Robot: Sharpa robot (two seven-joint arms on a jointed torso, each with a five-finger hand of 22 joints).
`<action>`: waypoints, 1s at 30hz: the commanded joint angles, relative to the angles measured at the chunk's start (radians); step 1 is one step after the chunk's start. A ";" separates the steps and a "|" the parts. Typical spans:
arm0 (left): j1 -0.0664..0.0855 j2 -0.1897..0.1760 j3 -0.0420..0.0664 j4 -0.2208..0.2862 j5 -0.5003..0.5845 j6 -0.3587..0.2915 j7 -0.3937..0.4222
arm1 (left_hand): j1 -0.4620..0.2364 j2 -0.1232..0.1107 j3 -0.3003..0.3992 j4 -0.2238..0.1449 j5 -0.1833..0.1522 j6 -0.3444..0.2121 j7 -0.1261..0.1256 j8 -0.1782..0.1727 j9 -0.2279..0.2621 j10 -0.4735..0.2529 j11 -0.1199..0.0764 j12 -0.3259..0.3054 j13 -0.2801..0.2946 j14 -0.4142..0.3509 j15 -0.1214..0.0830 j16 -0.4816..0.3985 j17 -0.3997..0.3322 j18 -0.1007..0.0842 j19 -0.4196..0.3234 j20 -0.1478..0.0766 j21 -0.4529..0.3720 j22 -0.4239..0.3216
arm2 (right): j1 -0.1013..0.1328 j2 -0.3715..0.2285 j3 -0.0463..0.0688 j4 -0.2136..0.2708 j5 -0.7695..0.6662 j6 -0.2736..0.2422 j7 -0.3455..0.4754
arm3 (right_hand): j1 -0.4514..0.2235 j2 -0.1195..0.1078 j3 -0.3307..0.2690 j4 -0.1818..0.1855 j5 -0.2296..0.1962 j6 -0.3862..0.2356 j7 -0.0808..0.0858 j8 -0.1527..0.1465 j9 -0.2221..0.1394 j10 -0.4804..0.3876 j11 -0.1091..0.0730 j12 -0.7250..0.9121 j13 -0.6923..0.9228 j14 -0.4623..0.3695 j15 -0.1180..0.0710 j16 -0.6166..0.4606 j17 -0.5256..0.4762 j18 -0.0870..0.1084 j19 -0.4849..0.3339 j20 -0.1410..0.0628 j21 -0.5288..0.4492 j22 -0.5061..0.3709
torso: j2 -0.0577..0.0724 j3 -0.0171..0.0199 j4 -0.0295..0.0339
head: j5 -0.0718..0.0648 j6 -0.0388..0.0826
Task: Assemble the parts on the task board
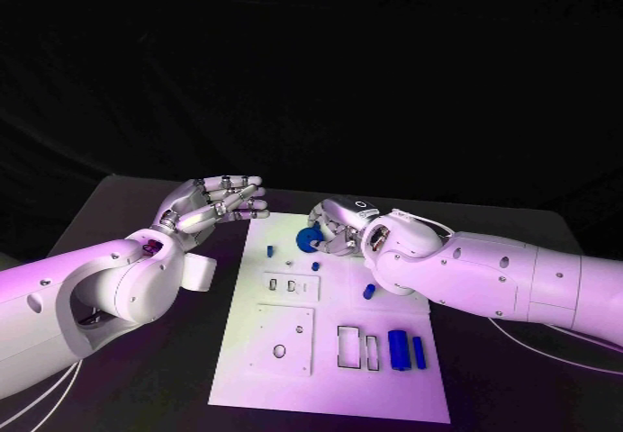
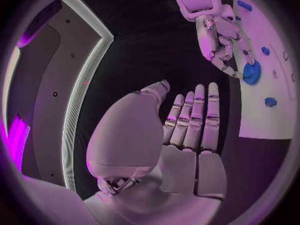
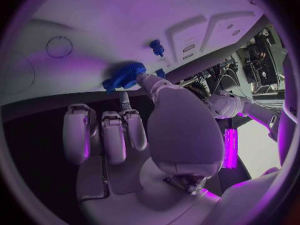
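risk, judged: the blue gear point(image 1: 309, 238) sits at the far end of the task board point(image 1: 331, 378), caught only at its toothed rim by the right hand point(image 1: 348, 227). you could tilt it off its seat, or let it slip and roll off the far edge, if the fingers press unevenly.

right hand: thumb and a fingertip on the gear's rim in the right wrist view, other fingers part curled beside it; whether the gear is lifted or resting on the board, you cannot tell.

left hand point(image 1: 211, 209): fingers straight and together, holding nothing, raised well above the board's far left corner.

other parts: two blue bars point(image 1: 406, 350) near the right edge.
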 commanded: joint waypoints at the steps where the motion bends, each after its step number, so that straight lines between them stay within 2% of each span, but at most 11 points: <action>1: 0.001 0.002 0.001 0.001 0.002 0.017 0.005 | -0.012 -0.002 0.006 -0.002 -0.005 -0.005 0.049 -0.005 -0.001 -0.004 0.002 -0.006 0.001 -0.002 0.004 -0.006 0.001 0.013 0.004 0.004 0.001 -0.001 | 0.000 -0.002 0.000 0.000 0.002 0.014 0.001 | -0.017 -0.005 -0.012 0.005 0.012 -0.011 0.002 -0.010 -0.004 -0.004 0.010 -0.008 0.118 0.101 0.007 0.003 0.245 -0.014 -0.001 0.009 -0.005 0.060 | 0.000 0.0004 0.0008 | 0.000 0.000; 4: 0.001 0.002 0.001 0.001 0.002 0.017 0.005 | -0.012 -0.002 0.006 -0.002 -0.005 -0.005 0.049 -0.005 -0.001 -0.004 0.002 -0.006 0.001 -0.002 0.004 -0.006 0.001 0.013 0.004 0.004 0.001 -0.001 | 0.000 -0.003 0.000 0.000 0.009 0.018 0.004 | -0.033 -0.002 -0.030 0.017 0.024 -0.013 0.004 -0.018 -0.005 -0.004 0.012 -0.008 0.118 0.102 0.009 0.004 0.246 -0.014 -0.001 0.011 -0.005 0.061 | 0.000 0.0008 0.0004 | 0.001 -0.001; 14: 0.001 0.002 0.001 0.001 0.002 0.017 0.006 | -0.012 -0.002 0.006 -0.002 -0.005 -0.005 0.049 -0.005 -0.001 -0.004 0.002 -0.006 0.001 -0.002 0.004 -0.006 0.001 0.013 0.004 0.004 0.001 -0.001 | -0.001 -0.017 0.000 0.015 0.020 0.014 0.009 | -0.041 0.004 -0.038 0.025 0.034 -0.008 0.003 -0.020 -0.005 0.000 0.011 -0.004 0.123 0.102 0.009 0.004 0.249 -0.015 0.002 0.012 -0.002 0.065 | 0.000 0.0012 0.0002 | 0.002 0.000; 18: 0.001 0.002 0.001 0.001 0.002 0.017 0.006 | -0.012 -0.002 0.006 -0.002 -0.005 -0.005 0.049 -0.005 -0.001 -0.004 0.002 -0.006 0.001 -0.002 0.004 -0.006 0.001 0.013 0.004 0.004 0.001 -0.001 | -0.001 -0.043 0.000 0.036 0.029 -0.019 0.014 | -0.040 0.009 -0.038 0.027 0.044 -0.001 0.002 -0.019 -0.003 0.002 0.010 -0.002 0.126 0.102 0.008 0.004 0.248 -0.015 0.002 0.012 -0.002 0.066 | 0.000 0.0017 0.0011 | 0.001 0.002; 19: 0.001 0.001 0.001 0.000 0.002 0.017 0.006 | -0.012 -0.002 0.006 -0.002 -0.005 -0.005 0.049 -0.005 -0.001 -0.004 0.002 -0.006 0.001 -0.002 0.004 -0.006 0.001 0.013 0.004 0.004 0.001 -0.001 | -0.001 -0.055 0.000 0.046 0.036 -0.034 0.017 | -0.039 0.013 -0.035 0.028 0.065 0.004 0.001 -0.019 -0.003 0.004 0.009 0.001 0.128 0.102 0.007 0.005 0.250 -0.015 0.002 0.011 -0.002 0.066 | -0.001 0.0019 0.0004 | 0.001 0.002; 21: 0.001 0.000 0.001 0.000 0.002 0.017 0.006 | -0.012 -0.002 0.006 -0.002 -0.005 -0.005 0.049 -0.005 -0.001 -0.004 0.002 -0.006 0.001 -0.002 0.004 -0.006 0.001 0.013 0.004 0.004 0.001 -0.001 | 0.001 -0.101 0.001 0.081 0.071 -0.076 0.032 | -0.034 0.014 -0.029 0.025 0.079 0.010 -0.001 -0.020 -0.002 0.007 0.008 0.004 0.132 0.102 0.006 0.004 0.248 -0.015 0.003 0.010 -0.002 0.067 | -0.003 0.0023 -0.0020 | -0.001 0.004; 24: 0.001 -0.001 0.001 -0.002 0.002 0.017 0.006 | -0.012 -0.002 0.006 -0.002 -0.005 -0.005 0.049 -0.005 -0.001 -0.004 0.002 -0.006 0.001 -0.002 0.004 -0.006 0.001 0.013 0.004 0.004 0.001 -0.001 | 0.009 -0.161 0.002 0.121 0.151 -0.099 0.075 | -0.016 0.014 -0.019 0.011 0.068 0.014 -0.001 -0.021 -0.002 0.005 0.007 0.001 0.129 0.100 0.005 0.002 0.239 -0.012 -0.005 0.009 -0.013 0.056 | -0.004 0.0039 -0.0066 | -0.005 0.007; 27: 0.001 -0.002 0.001 -0.005 0.002 0.017 0.007 | -0.012 -0.002 0.006 -0.002 -0.005 -0.005 0.049 -0.005 -0.001 -0.004 0.002 -0.006 0.001 -0.002 0.004 -0.006 0.001 0.013 0.004 0.004 0.001 -0.001 | 0.020 -0.237 0.003 0.164 0.268 -0.092 0.150 | -0.002 0.014 -0.008 -0.003 0.047 0.015 0.001 -0.025 -0.003 -0.001 0.008 -0.005 0.122 0.098 0.005 0.000 0.230 -0.009 -0.013 0.009 -0.024 0.045 | -0.007 0.0083 -0.0151 | -0.008 0.009; 30: 0.001 -0.001 0.000 -0.009 0.002 0.018 0.007 | -0.012 -0.002 0.006 -0.002 -0.005 -0.005 0.049 -0.005 -0.001 -0.004 0.002 -0.006 0.001 -0.002 0.004 -0.006 0.001 0.013 0.004 0.004 0.001 -0.001 | 0.026 -0.307 0.003 0.192 0.350 -0.070 0.226 | 0.007 0.004 -0.006 -0.016 0.035 0.015 0.002 -0.029 -0.003 -0.011 0.009 -0.014 0.113 0.096 0.007 -0.002 0.222 -0.006 -0.021 0.009 -0.035 0.035 | -0.011 0.0129 -0.0233 | -0.011 0.010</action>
